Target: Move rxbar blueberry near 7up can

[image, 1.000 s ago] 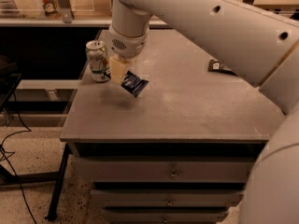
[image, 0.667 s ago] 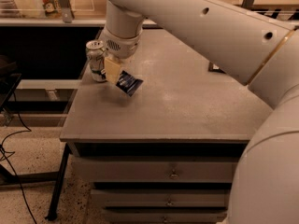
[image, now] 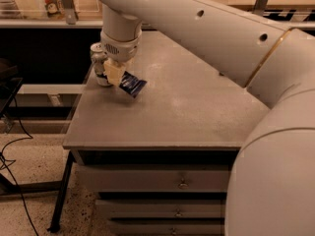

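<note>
Though only slightly, shifted toward the left edge of the counter (image: 187,117) since a second ago: gripper (image: 117,75), fingers opening to let go of the rxbar blueberry (image: 132,84); tilted just above the surface, up near the back-left corner; hanging just beside the 7up can (image: 100,68), on its side away from the left edge; seemingly near enough already; probably only finishing the release left to do.

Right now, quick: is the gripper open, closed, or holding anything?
Gripper: opening, letting go of the flat dark-blue snack bar wrapper with white text, tilted beside the small upright white-and-green can.
</note>
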